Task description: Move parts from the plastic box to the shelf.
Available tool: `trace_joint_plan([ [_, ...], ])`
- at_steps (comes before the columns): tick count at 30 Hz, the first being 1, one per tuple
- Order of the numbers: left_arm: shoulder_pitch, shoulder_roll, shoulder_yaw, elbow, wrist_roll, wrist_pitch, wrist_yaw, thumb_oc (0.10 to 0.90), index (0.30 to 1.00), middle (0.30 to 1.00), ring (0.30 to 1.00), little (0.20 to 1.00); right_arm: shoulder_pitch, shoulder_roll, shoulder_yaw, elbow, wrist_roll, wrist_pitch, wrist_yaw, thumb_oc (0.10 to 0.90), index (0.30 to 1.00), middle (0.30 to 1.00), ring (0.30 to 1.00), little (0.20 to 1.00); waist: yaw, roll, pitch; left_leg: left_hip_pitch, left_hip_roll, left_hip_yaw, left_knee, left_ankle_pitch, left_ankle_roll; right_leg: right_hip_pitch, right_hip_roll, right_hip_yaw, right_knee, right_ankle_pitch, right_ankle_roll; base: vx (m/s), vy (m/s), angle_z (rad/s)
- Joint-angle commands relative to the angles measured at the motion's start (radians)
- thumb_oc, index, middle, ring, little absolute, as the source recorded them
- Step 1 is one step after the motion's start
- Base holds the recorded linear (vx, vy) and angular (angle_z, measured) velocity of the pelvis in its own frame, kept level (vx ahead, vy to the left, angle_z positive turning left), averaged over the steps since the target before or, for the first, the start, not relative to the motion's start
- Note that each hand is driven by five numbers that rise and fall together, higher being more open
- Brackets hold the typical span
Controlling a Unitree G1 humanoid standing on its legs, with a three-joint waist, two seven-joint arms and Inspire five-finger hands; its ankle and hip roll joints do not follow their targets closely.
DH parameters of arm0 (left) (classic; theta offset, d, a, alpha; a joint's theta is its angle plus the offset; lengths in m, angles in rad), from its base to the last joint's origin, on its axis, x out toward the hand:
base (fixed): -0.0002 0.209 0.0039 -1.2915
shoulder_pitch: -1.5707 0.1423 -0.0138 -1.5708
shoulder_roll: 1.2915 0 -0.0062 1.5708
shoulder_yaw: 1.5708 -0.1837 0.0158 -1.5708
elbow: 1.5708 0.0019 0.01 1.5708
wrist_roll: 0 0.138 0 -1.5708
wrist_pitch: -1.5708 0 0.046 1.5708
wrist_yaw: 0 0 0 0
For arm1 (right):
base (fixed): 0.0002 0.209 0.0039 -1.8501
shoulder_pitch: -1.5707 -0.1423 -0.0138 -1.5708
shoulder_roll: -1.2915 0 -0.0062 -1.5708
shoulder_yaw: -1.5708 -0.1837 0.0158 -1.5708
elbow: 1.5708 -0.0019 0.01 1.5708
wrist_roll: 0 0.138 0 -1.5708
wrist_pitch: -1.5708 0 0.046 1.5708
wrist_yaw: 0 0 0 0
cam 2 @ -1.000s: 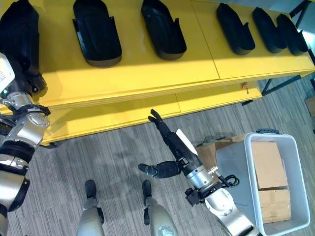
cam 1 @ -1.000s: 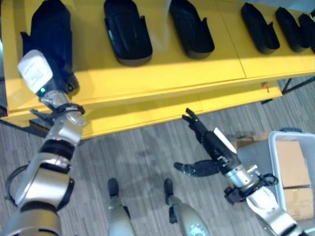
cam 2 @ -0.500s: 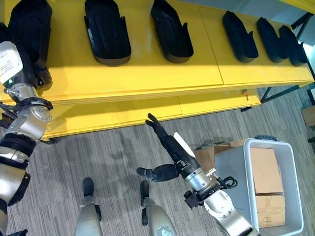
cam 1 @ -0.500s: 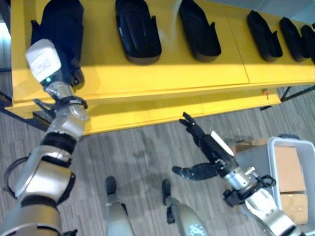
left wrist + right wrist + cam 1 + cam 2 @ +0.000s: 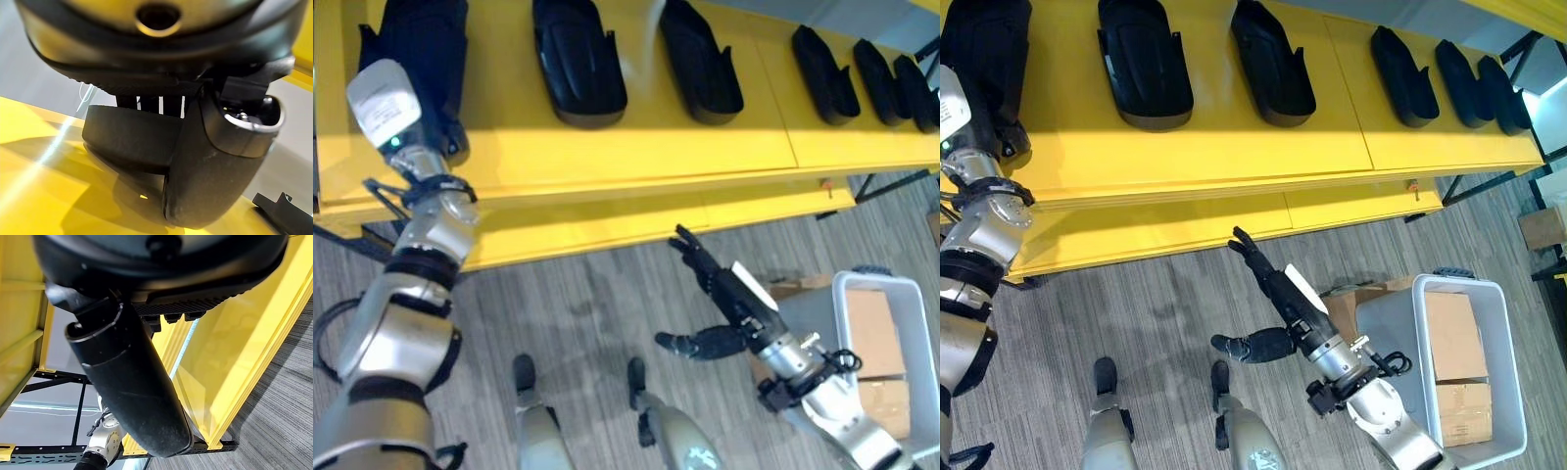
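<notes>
Both arms are silver-grey, built of rounded segments with black bands at the joints. The left hand (image 5: 431, 117) is dark with a white cover; the right hand (image 5: 1283, 289) is dark with a white strip.

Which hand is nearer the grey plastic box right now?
Right. The right hand hangs open over the floor, a short way to the left of the plastic box. The left hand is far off at the shelf's left end, on a black part.
</notes>
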Motion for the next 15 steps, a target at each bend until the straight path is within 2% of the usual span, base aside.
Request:
trace_joint_plan([
  [1,-0.148,0.081,-0.02,0.063,-0.005,-0.034,0.03,0.4,0.3,0.3,0.3,0.3,-0.031,-0.034,-0.081,-0.093,0.059,-0.103,-0.004,0.9,1.0,1.0,1.0,1.0,0.002,0.006,-0.065,0.066,0.011,0.061,0.082,-0.13,0.05,-0.023,-0.01,0.045,0.129,-0.073,0.019,0.0,0.0,0.0],
  [15,-0.171,0.097,-0.013,0.12,-0.061,-0.041,0.02,0.4,0.3,0.3,0.3,0.3,-0.032,-0.046,-0.087,-0.092,0.07,-0.105,-0.002,0.9,1.0,1.0,1.0,1.0,-0.002,-0.004,-0.075,0.044,0.014,0.065,0.103,-0.144,0.055,-0.028,-0.011,0.049,0.119,-0.06,0.025,0.0,0.0,0.0],
])
